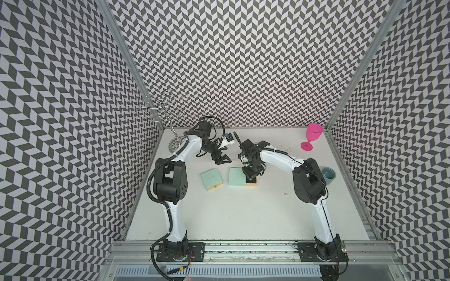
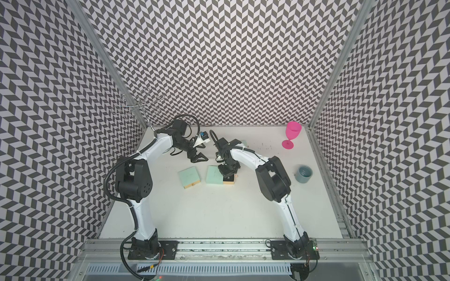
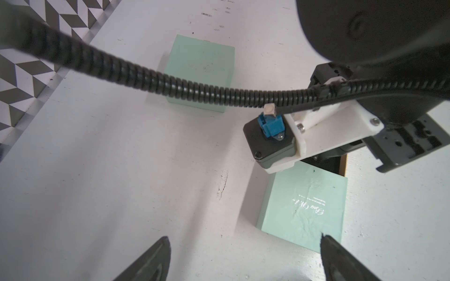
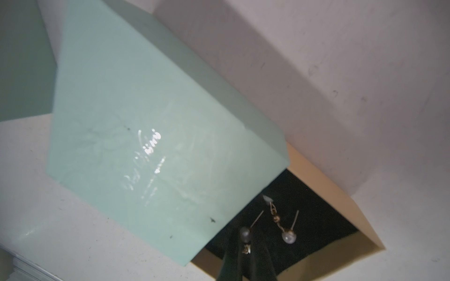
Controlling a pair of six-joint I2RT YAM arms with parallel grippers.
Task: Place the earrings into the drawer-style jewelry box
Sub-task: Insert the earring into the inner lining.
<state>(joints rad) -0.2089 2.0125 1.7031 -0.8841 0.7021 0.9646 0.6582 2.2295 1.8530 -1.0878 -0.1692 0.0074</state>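
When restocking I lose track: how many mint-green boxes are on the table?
3. Left box nearest the left arm; open-drawer box under the right gripper; far box beyond the right arm, nearly hidden in top views.

Both top views were bright and evenly lit from overhead, leaving only soft, short shadows on the white tabletop (image 1: 243, 214). The black-and-white chevron-patterned walls (image 1: 243, 60) bowed toward the frame edges. In the left wrist view the black ribbed cable (image 3: 170, 82) sat close and out of focus. The right wrist view was dimmer and greyish. Glare streaked the glossy mint-green cardboard box (image 4: 146, 150), and the tiny pearl-headed metal earrings (image 4: 289, 237) looked soft.
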